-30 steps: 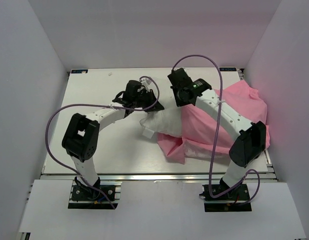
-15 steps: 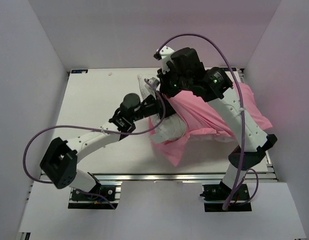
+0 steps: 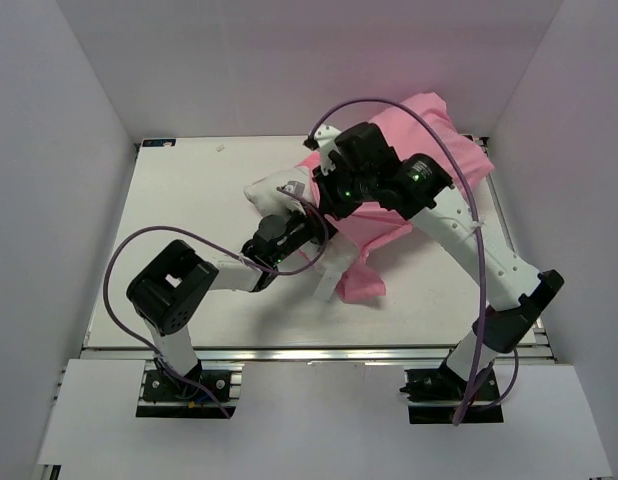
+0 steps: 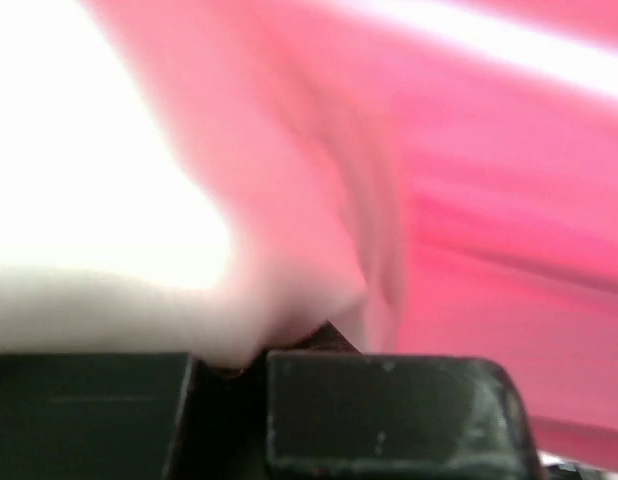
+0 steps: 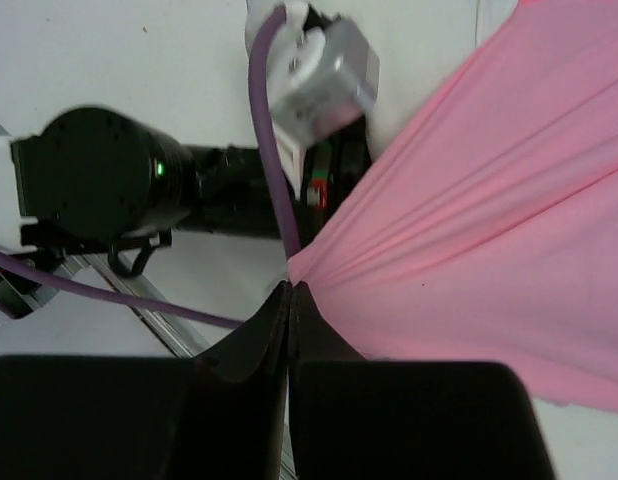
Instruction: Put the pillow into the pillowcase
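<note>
Pink pillowcase (image 5: 469, 200) pinched in right claw (image 5: 291, 288), white pillow (image 4: 89, 170) gripped by left claw (image 4: 229, 362).

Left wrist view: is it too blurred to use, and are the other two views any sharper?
Left wrist: badly smeared, pillow blown out white, pillowcase a pink blur; right wrist: sharp, fabric folds crisp; top external: clear, evenly lit, no glare.

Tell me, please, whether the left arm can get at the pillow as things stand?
Probably yes: the left claw sits against the pillow, white fabric apparently pinched in it; the pillowcase, held by the right claw, lies beside rather than across it.
</note>
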`<state>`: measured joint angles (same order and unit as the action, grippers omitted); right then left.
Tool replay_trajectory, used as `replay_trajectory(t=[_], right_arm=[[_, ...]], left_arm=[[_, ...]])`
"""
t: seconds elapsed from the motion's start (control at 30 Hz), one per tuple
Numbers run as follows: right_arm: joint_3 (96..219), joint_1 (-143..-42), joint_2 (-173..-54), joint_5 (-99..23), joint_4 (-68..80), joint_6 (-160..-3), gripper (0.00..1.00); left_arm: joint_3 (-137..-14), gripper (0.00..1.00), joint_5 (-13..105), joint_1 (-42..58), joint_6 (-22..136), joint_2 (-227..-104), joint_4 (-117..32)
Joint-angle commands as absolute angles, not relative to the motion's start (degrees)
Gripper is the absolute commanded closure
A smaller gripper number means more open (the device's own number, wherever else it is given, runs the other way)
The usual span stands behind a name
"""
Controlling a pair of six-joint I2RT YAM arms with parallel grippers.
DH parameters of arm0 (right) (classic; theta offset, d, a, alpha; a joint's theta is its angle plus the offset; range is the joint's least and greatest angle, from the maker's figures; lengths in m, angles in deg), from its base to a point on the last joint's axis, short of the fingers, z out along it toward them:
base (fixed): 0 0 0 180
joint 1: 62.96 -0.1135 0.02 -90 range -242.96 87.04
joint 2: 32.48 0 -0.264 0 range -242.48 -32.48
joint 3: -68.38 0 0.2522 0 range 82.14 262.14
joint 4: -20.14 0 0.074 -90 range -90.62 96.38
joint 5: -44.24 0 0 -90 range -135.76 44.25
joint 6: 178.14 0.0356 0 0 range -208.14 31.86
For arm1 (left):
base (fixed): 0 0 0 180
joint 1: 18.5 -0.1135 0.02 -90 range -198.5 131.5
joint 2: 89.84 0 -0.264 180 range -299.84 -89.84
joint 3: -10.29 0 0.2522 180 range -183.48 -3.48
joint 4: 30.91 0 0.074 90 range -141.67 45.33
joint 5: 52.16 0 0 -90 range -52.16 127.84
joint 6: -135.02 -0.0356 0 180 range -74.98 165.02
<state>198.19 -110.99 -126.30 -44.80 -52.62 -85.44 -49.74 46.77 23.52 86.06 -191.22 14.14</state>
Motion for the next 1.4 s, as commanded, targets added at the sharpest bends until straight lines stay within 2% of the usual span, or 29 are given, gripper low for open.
replay_trajectory(t=[0.0, 0.07, 0.2, 0.27, 0.3, 0.33, 0.37, 0.4, 0.53, 0.63, 0.67, 0.7, 0.73, 0.8, 0.93, 1.07, 1.2, 1.37], right_arm=[[192.3, -115.9, -115.6, -33.7, -36.3, -80.1, 1.0], [184.2, -115.9, -112.7, -38.0, -34.1, -78.7, 1.0], [178.3, -115.8, -111.9, -48.6, -31.9, -77.1, 1.0], [176.5, -115.7, -112.5, -54.0, -31.9, -77.2, 1.0], [175.4, -115.8, -113.0, -55.1, -32.0, -77.2, 1.0], [175.2, -115.6, -113.4, -55.9, -32.3, -77.3, 0.97], [175.1, -115.6, -114.7, -57.3, -32.4, -77.6, 0.83], [175.5, -115.5, -115.4, -58.2, -32.5, -77.8, 0.77], [178.4, -115.0, -120.2, -61.0, -33.3, -79.8, 0.71], [180.3, -115.0, -122.9, -58.9, -34.0, -82.5, 0.57], [180.8, -115.0, -123.4, -57.7, -34.2, -83.2, 0.46], [181.2, -115.0, -124.1, -57.1, -34.6, -84.7, 0.42], [181.8, -115.0, -125.2, -57.4, -34.7, -84.8, 0.24], [182.5, -115.4, -126.9, -59.5, -34.7, -86.6, 0.13], [187.8, -118.5, -135.5, -71.8, -34.5, -91.6, 0.11], [197.6, -121.6, -144.5, -74.1, -34.7, -96.8, 0.11], [202.1, -121.6, -154.4, -77.8, -34.9, -97.6, 0.11], [207.9, -119.0, -163.6, -83.5, -44.8, -93.1, 0.11]], left_arm=[[-47.0, 1.0, 42.3, 21.1, 86.2, -189.3, 6.6], [-46.4, 1.0, 42.9, 21.1, 84.5, -187.6, 5.0], [-48.9, 1.0, 44.9, 21.1, 83.5, -186.3, -6.8], [-50.1, 0.76, 45.5, 21.1, 82.4, -183.6, -11.8], [-50.4, 0.57, 45.3, 21.1, 81.9, -182.4, -16.5], [-50.8, 0.14, 44.2, 21.1, 82.0, -181.0, -19.7], [-51.2, 0.02, 43.1, 21.1, 82.1, -177.5, -26.3], [-52.2, 0.02, 42.4, 21.1, 82.6, -175.6, -30.0], [-53.0, 0.02, 36.4, 21.1, 84.0, -163.1, -48.5], [-51.5, 0.02, 29.5, 21.1, 87.0, -151.6, -60.8], [-50.9, 0.02, 25.0, 21.1, 89.5, -148.8, -66.7], [-50.6, 0.02, 22.8, 21.1, 90.1, -143.9, -69.2], [-49.5, 0.02, 21.1, 21.1, 90.7, -141.7, -71.5], [-49.1, 0.02, 14.7, 21.1, 96.0, -138.4, -80.7], [-47.7, 0.02, 10.2, 21.1, 101.4, -133.4, -90.2], [-46.1, 0.02, 10.2, 21.1, 104.4, -132.5, -93.5], [-46.3, 0.02, 9.8, 21.1, 105.5, -131.7, -95.4], [-47.4, 0.02, 7.2, 21.1, 106.3, -130.4, -98.2]])
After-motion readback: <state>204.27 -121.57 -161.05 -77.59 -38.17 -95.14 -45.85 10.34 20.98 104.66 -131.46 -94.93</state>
